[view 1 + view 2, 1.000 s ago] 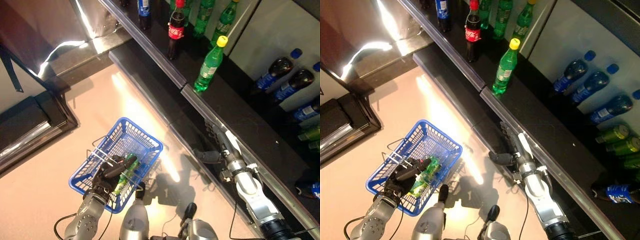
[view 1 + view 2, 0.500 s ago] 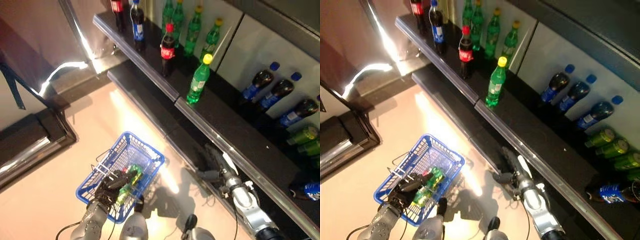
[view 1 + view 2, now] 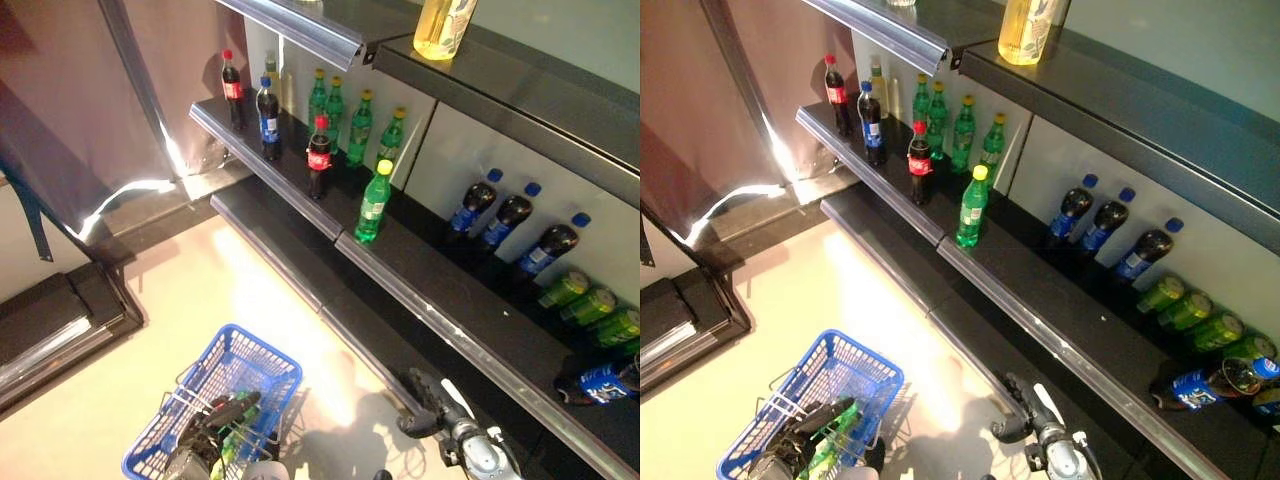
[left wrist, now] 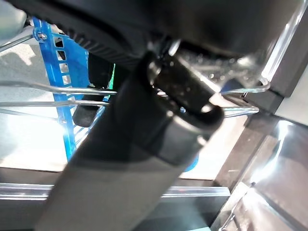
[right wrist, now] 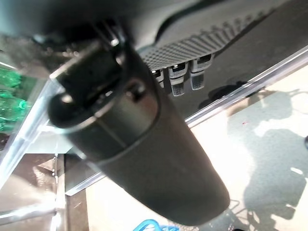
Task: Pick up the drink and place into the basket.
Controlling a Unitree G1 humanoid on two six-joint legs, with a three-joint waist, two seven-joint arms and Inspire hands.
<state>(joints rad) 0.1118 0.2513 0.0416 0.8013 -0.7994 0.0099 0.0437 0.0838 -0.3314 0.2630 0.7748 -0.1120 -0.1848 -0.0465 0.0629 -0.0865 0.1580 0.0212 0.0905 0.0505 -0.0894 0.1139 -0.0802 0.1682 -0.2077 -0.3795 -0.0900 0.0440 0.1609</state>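
A blue basket [image 3: 268, 349] hangs low at my left side, and a green drink bottle [image 3: 238, 438] lies inside it. My left hand [image 3: 210, 428] is curled round the basket's wire handle [image 4: 57, 89], which crosses the left wrist view beside the blue wall [image 4: 48, 62]. My right hand [image 3: 443, 415] is low on the right beside the bottom shelf edge, holding nothing. Its fingers [image 5: 183, 79] are straight. On the middle shelf [image 3: 300, 192] a green bottle with a yellow cap [image 3: 374, 203] stands nearest the front, next to a cola bottle [image 3: 319, 158].
Several more green and dark bottles stand further back on that shelf. Blue-capped dark bottles [image 3: 510, 215] and green cans [image 3: 590, 305] lie on the middle shelf at right. A yellow bottle [image 3: 443, 25] sits on the top shelf. A dark platform [image 3: 60, 320] lies on the floor at left.
The camera has tilted up, so the shelves fill more of the picture and both hands sit lower. The left hand keeps its hold on the basket handle; the right hand stays open.
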